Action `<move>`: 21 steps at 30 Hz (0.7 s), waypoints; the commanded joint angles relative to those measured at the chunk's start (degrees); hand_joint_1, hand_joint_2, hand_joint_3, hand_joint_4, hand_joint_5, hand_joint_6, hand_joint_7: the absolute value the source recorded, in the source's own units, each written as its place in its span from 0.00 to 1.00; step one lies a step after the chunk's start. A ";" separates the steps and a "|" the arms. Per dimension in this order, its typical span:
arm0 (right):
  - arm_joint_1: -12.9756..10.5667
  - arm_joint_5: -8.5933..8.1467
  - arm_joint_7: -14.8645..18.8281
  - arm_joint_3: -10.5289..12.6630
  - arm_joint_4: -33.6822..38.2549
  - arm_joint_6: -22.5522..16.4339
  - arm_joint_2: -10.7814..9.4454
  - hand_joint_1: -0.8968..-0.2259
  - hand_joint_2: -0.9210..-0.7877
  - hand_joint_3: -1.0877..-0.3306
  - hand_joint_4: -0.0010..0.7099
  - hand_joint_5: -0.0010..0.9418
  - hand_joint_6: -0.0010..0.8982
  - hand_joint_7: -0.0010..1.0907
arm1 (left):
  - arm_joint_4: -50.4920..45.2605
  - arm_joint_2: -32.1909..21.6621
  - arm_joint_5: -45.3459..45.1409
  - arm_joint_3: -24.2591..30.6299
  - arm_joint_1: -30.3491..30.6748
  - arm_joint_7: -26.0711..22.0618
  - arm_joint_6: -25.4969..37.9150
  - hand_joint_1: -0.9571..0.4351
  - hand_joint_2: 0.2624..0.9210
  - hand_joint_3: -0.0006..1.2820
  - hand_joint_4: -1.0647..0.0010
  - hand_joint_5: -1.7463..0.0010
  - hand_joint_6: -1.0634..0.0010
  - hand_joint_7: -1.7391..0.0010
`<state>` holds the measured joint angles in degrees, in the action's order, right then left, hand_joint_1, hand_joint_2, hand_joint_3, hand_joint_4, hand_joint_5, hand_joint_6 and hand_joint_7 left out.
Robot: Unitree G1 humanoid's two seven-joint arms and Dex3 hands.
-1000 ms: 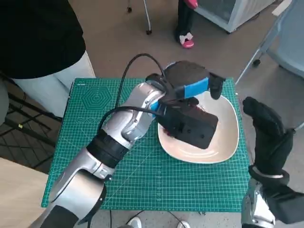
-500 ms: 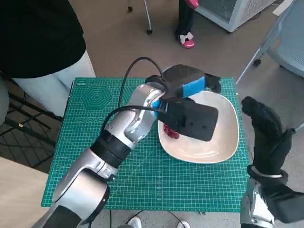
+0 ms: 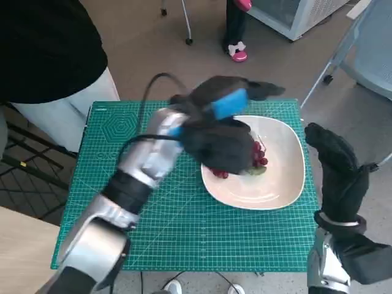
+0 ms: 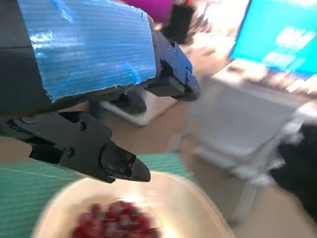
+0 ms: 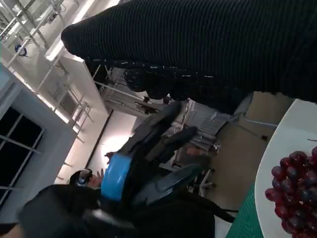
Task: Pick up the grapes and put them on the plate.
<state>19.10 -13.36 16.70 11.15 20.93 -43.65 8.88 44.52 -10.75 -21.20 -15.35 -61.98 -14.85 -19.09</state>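
A bunch of dark red grapes (image 3: 258, 155) lies on the white plate (image 3: 278, 184), near its middle. My left hand (image 3: 223, 130), blurred by motion, hovers above the plate's left half and hides part of the bunch. In the left wrist view its fingers (image 4: 116, 163) are spread apart with nothing between them, and the grapes (image 4: 116, 225) sit on the plate (image 4: 198, 208) below. My gloved right hand (image 3: 337, 165) stands open off the table's right edge. The right wrist view shows the grapes (image 5: 297, 193), the plate rim (image 5: 270, 168) and the left hand (image 5: 143, 163).
A green cutting mat (image 3: 153, 214) covers the small table under the plate. A person in a black top and white trousers (image 3: 49, 55) stands close at the table's far left corner. Another person's foot in a pink shoe (image 3: 239, 52) and a chair (image 3: 367, 49) lie beyond the table.
My left hand has opened and moved only slightly, still over the plate, with the grapes now lying partly covered on the plate. The right hand has barely moved.
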 commanded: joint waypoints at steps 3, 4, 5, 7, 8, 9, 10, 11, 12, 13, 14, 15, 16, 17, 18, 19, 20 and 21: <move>-0.11 -0.26 0.48 -0.52 1.55 0.79 -0.28 0.41 0.00 0.32 0.55 0.00 0.20 0.17 | 8.05 1.17 22.66 14.66 5.24 -12.55 -8.27 0.33 1.00 0.13 0.71 1.00 0.62 1.00; 0.01 -0.29 0.54 -0.55 1.67 0.79 -0.28 0.41 0.00 0.31 0.55 0.00 0.20 0.17 | 8.45 1.57 25.35 16.36 5.88 -14.35 -8.12 0.33 1.00 0.15 0.72 1.00 0.63 1.00; 0.13 -0.33 0.62 -0.59 1.77 0.80 -0.27 0.41 0.00 0.31 0.55 0.00 0.20 0.17 | 8.71 1.90 27.77 17.95 6.58 -15.88 -7.88 0.32 1.00 0.17 0.73 1.00 0.64 1.00; 0.34 -0.33 0.74 -0.69 1.94 0.77 -0.28 0.41 0.00 0.31 0.55 0.00 0.20 0.17 | 9.13 2.48 32.13 21.01 8.07 -18.39 -7.28 0.32 1.00 0.21 0.75 1.00 0.66 1.00; 0.43 -0.32 0.79 -0.74 2.01 0.74 -0.28 0.41 0.00 0.31 0.55 0.00 0.20 0.17 | 9.39 2.69 33.98 22.37 8.74 -19.42 -6.96 0.32 1.00 0.23 0.76 1.00 0.67 1.00; 0.52 -0.31 0.83 -0.79 2.09 0.72 -0.29 0.41 0.00 0.31 0.55 0.00 0.20 0.17 | 9.69 2.84 35.62 23.61 9.33 -20.34 -6.64 0.32 1.00 0.25 0.77 1.00 0.68 1.00; 0.62 -0.29 0.87 -0.84 2.16 0.72 -0.29 0.41 0.00 0.31 0.55 0.00 0.20 0.17 | 10.09 2.91 37.03 24.75 9.89 -21.16 -6.43 0.31 1.00 0.26 0.78 1.00 0.68 1.00; 0.73 -0.27 0.90 -0.89 2.24 0.72 -0.30 0.41 0.00 0.31 0.55 0.00 0.20 0.17 | 10.57 2.93 38.29 25.83 10.43 -21.92 -6.30 0.31 1.00 0.28 0.78 1.00 0.69 1.00; 0.85 -0.23 0.94 -0.95 2.34 0.72 -0.31 0.41 0.00 0.31 0.55 0.00 0.20 0.17 | 11.05 2.93 39.38 26.80 10.99 -22.64 -6.36 0.30 1.00 0.29 0.79 1.00 0.70 1.00; 0.97 -0.19 0.97 -1.01 2.46 0.71 -0.31 0.41 0.00 0.31 0.55 0.00 0.20 0.17 | 11.52 2.93 40.34 27.71 11.57 -23.32 -6.53 0.29 1.00 0.30 0.79 1.00 0.71 1.00; 1.11 -0.14 1.01 -1.06 2.62 0.68 -0.30 0.41 0.00 0.31 0.55 0.00 0.20 0.17 | 11.91 2.93 41.10 28.45 12.15 -24.02 -6.91 0.29 1.00 0.31 0.79 1.00 0.71 1.00; 1.25 -0.10 1.06 -1.10 2.81 0.63 -0.28 0.41 0.00 0.31 0.55 0.00 0.20 0.17 | 12.24 2.91 41.71 29.09 12.74 -24.72 -7.42 0.28 1.00 0.32 0.80 1.00 0.72 1.00; 1.40 -0.08 1.13 -1.15 3.01 0.59 -0.24 0.41 0.00 0.31 0.55 0.00 0.20 0.17 | 12.53 2.87 42.26 29.67 13.36 -25.49 -8.07 0.28 1.00 0.32 0.80 1.00 0.73 1.00; 1.56 -0.06 1.20 -1.19 3.23 0.53 -0.20 0.41 0.00 0.31 0.55 0.00 0.20 0.17 | 12.81 2.81 42.76 30.21 14.00 -26.30 -8.80 0.27 1.00 0.33 0.80 1.00 0.74 1.00; 1.71 -0.06 1.29 -1.24 3.45 0.49 -0.16 0.40 0.00 0.31 0.55 0.00 0.20 0.17 | 13.05 2.77 43.28 30.75 14.63 -27.10 -9.48 0.27 1.00 0.34 0.81 1.00 0.75 1.00; 1.86 -0.08 1.40 -1.29 3.66 0.46 -0.12 0.40 0.00 0.31 0.55 0.00 0.20 0.17 | 13.26 2.75 43.80 31.30 15.23 -27.87 -10.12 0.27 1.00 0.35 0.81 1.00 0.76 1.00; 2.02 -0.12 1.52 -1.32 3.87 0.44 -0.07 0.40 0.00 0.31 0.55 0.00 0.20 0.17 | 13.44 2.78 44.28 31.85 15.77 -28.55 -10.62 0.26 1.00 0.36 0.82 1.00 0.77 1.00; 2.17 -0.17 1.64 -1.35 4.08 0.43 -0.04 0.40 0.00 0.31 0.55 0.00 0.20 0.17 | 13.59 2.84 44.75 32.38 16.26 -29.16 -11.01 0.26 1.00 0.36 0.82 1.00 0.77 1.00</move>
<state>21.26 -13.34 17.64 10.06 23.54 -43.70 8.82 57.34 -8.39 21.95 15.44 -47.46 -41.77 -28.12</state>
